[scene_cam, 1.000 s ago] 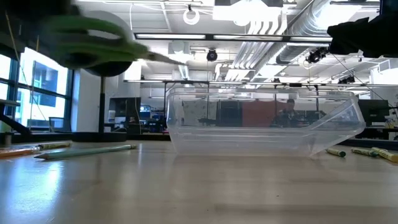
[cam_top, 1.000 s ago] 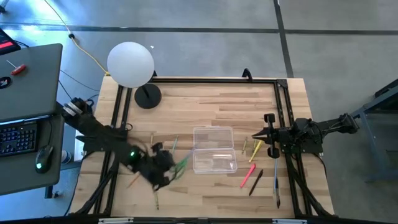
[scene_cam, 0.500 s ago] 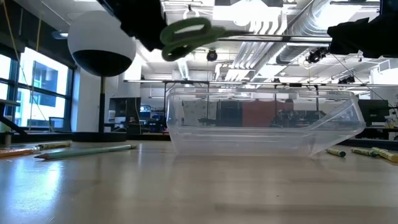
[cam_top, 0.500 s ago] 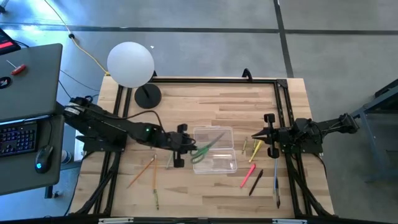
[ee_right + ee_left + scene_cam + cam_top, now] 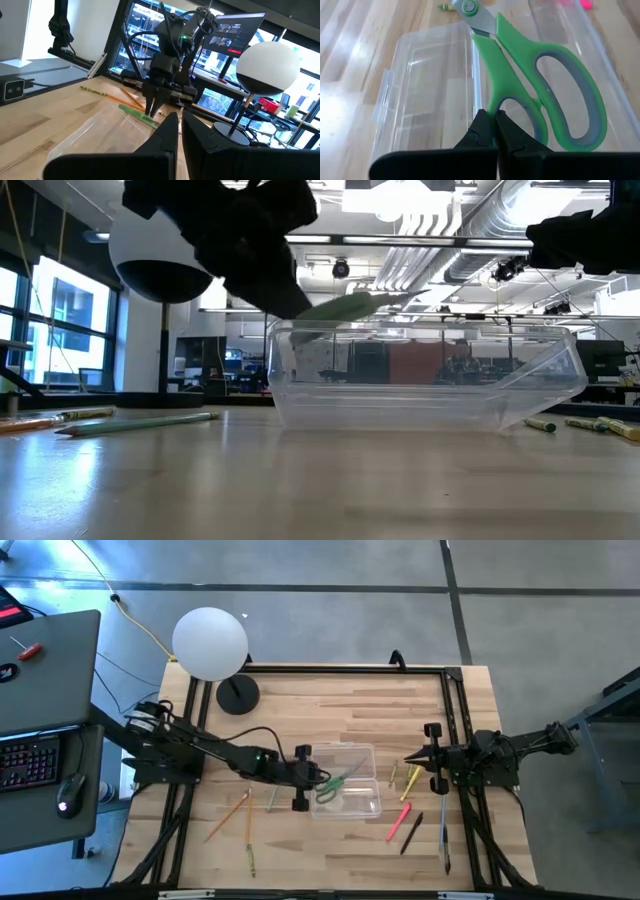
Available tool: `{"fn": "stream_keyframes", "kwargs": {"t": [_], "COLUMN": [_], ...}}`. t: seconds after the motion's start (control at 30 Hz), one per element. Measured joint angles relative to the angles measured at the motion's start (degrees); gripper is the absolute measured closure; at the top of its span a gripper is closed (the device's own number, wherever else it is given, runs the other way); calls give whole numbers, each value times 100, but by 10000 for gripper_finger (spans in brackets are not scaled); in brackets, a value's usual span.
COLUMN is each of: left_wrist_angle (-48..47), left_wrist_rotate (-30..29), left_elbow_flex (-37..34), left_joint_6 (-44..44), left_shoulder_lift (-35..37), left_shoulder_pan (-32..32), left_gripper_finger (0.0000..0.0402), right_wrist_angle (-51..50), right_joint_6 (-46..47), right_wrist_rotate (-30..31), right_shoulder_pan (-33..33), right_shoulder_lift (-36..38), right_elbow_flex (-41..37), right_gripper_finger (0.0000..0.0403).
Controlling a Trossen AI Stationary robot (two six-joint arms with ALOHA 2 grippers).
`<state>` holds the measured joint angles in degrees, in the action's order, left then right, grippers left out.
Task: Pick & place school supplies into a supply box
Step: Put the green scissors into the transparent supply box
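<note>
The left end effector [image 5: 312, 778] reaches over the near-left edge of the small clear plastic rectangular case with a hinged lid [image 5: 345, 780], which lies open on the light wooden table [image 5: 330, 710]. Its two dark fingers [image 5: 482, 131] are pinched together on the rim of one loop of the green-handled scissors with grey-lined grips and steel blades [image 5: 540, 95], holding them above the open case with the blades pointing across it. In the low view the green handle [image 5: 335, 307] hangs tilted just over the case's rim [image 5: 420, 330]. On the table to the left of the case lie an orange-wood pencil [image 5: 228, 815], another pencil [image 5: 249, 840] lying lengthwise, and a pale green stick [image 5: 271, 800]. To the right of the case lie small yellow-green pieces [image 5: 410, 780], a pink pen [image 5: 399, 821], a dark pen [image 5: 411, 832] and a thin light blue pen [image 5: 443, 840]. The right end effector [image 5: 412, 764] waits over the right side of the table near those pieces, its fingers [image 5: 167, 131] brought together on nothing. A white globe lamp on a round black base [image 5: 209, 643] stands at the far-left corner of the table.
</note>
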<state>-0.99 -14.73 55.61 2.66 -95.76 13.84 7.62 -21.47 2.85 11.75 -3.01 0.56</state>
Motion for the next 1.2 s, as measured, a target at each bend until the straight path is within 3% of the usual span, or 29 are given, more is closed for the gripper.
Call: {"fn": "stream_keyframes", "kwargs": {"t": [0.47,0.87,1.2], "left_wrist_angle": [378,114,56], "left_wrist_rotate": [410,1500,1527], "left_elbow_flex": [-4,-5,-2], "left_joint_6": [135,-92,-114], "left_shoulder_lift": [-664,-737,-831], "left_shoulder_pan": [9,88,79], "left_gripper_finger": [382,380,297], "right_wrist_angle": [-7,-11,-7], "right_joint_6": [10,16,17], "right_wrist_rotate": [-1,0,0], "right_shoulder_pan": [-1,-1,-1], "right_shoulder_lift": [-63,-68,-68], "right_elbow_flex": [0,0,0], "right_gripper_finger": [400,401,400]}}
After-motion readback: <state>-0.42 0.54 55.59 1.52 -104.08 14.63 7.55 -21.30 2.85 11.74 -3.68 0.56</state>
